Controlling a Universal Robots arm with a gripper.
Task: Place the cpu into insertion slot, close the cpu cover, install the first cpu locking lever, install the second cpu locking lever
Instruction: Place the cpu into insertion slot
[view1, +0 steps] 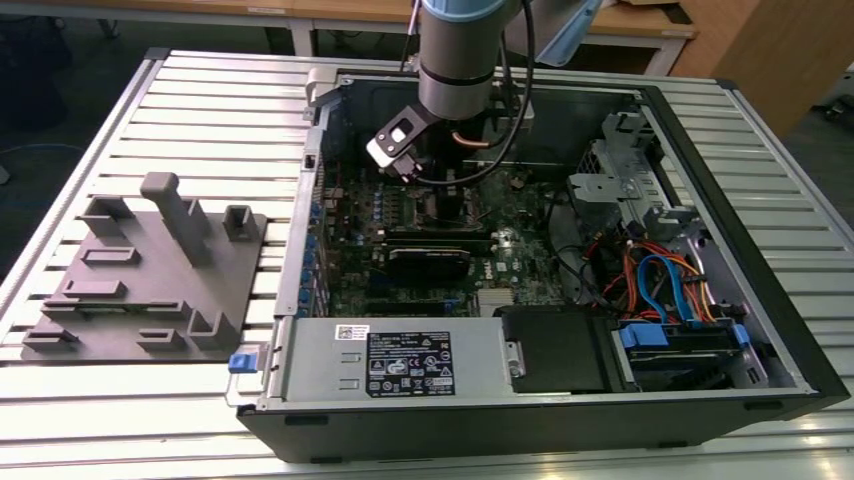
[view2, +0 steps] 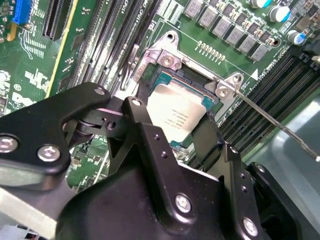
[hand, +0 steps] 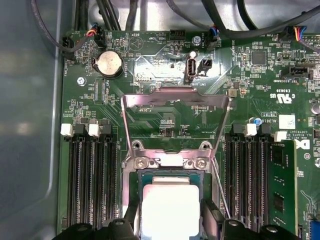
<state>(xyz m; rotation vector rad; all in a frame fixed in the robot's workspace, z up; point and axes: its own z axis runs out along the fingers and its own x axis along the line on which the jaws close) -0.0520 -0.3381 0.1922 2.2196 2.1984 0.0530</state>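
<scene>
Where gripper (view2: 173, 119) brackets cpu (hand: 170, 207), insertion slot (view2: 186, 76) mostly hidden, cover (hand: 175, 96) raised

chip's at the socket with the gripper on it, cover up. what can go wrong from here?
1. The gripper holds the chip at the socket; released tilted or offset, it may seat crooked.
2. The cover frame stands open next to the socket and could drop onto the gripper.
3. The thin lever rod runs close beside the gripper and might snag.
</scene>
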